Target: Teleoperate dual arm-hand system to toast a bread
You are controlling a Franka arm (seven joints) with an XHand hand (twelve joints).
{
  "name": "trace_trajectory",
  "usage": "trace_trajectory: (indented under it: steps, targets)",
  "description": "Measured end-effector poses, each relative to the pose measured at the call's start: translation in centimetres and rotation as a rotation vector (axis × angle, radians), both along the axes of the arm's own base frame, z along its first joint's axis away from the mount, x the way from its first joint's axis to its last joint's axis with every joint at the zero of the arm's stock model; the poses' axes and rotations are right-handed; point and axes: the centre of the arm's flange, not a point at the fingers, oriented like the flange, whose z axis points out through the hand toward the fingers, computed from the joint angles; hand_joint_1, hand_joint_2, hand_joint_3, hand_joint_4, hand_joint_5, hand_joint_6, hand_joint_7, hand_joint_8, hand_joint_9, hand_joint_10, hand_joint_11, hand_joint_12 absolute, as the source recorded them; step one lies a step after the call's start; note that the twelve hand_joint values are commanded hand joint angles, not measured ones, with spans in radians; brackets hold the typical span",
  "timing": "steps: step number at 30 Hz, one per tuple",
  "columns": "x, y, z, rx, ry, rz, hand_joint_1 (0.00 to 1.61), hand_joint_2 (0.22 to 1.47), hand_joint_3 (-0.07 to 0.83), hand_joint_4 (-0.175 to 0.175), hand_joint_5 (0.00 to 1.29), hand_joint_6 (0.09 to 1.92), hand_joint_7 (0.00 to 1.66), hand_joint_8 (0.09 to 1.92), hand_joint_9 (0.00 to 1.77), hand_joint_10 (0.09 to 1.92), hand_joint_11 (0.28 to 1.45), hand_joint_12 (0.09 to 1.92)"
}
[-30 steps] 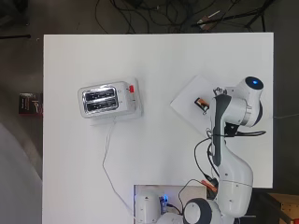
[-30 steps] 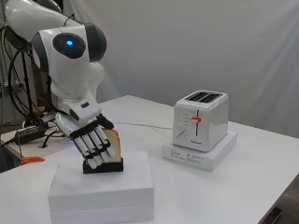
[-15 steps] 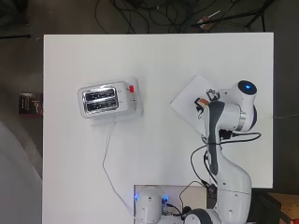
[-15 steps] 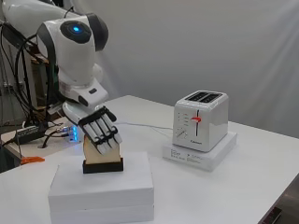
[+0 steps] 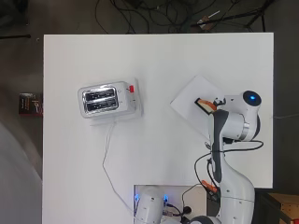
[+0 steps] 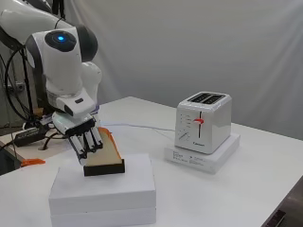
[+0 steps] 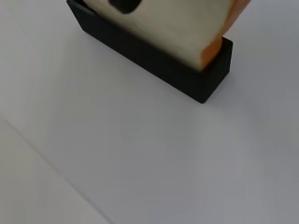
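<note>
- Bread slice (image 6: 106, 150) leaning over in black holder (image 6: 104, 168), on stacked white boxes (image 6: 104, 194) well in from the table (image 5: 159, 70) edges.
- Hand (image 6: 85, 141) at slice, fingers extended down against its near face; thumb hidden, so a true pinch cannot be confirmed.
- Toaster (image 6: 203, 120) well apart, slots empty, on white base; cord trails toward arm base.
- Risk: lifting without opposing thumb contact could tip slice or drag holder off box.
</note>
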Motion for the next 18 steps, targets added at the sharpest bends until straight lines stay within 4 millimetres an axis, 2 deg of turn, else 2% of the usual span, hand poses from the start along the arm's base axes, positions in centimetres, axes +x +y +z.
trace_trajectory:
  steps: [2, 3, 5, 7, 9, 11, 14, 18]
  targets:
    - [0.3, 0.7, 0.6, 0.033, -0.034, -0.007, 1.25, 1.13, -0.002, -0.175, 0.78, 1.16, 1.16, 0.82, 1.43, 0.14, 0.67, 0.66]
    - [0.9, 1.5, 1.6, 0.05, -0.062, -0.006, 1.25, 1.14, 0.001, -0.175, 0.76, 1.18, 1.14, 0.85, 1.44, 0.12, 0.67, 0.67]
    - [2.3, 3.4, 4.2, 0.062, -0.115, 0.02, 1.23, 1.18, 0.004, -0.175, 0.68, 1.29, 1.05, 1.0, 1.42, 0.09, 0.67, 0.7]
    - [4.1, 6.2, 7.9, 0.058, -0.171, 0.065, 1.21, 1.22, 0.003, -0.175, 0.61, 1.37, 0.97, 1.14, 1.4, 0.09, 0.66, 0.72]
    - [6.1, 10.5, 11.9, 0.057, -0.229, 0.136, 1.21, 1.23, 0.0, -0.175, 0.61, 1.39, 0.96, 1.16, 1.4, 0.09, 0.65, 0.74]
    - [7.6, 15.8, 14.4, 0.061, -0.257, 0.242, 1.21, 1.21, 0.003, -0.175, 0.63, 1.39, 0.99, 1.09, 1.38, 0.09, 0.65, 0.66]
    - [8.6, 23.3, 15.2, 0.087, -0.269, 0.385, 1.22, 1.19, -0.001, -0.164, 0.67, 1.36, 1.04, 0.98, 1.36, 0.09, 0.7, 0.4]
    - [9.2, 32.7, 14.0, 0.099, -0.244, 0.526, 1.23, 1.15, 0.0, -0.154, 0.73, 1.31, 1.11, 0.82, 1.36, 0.09, 0.76, 0.15]
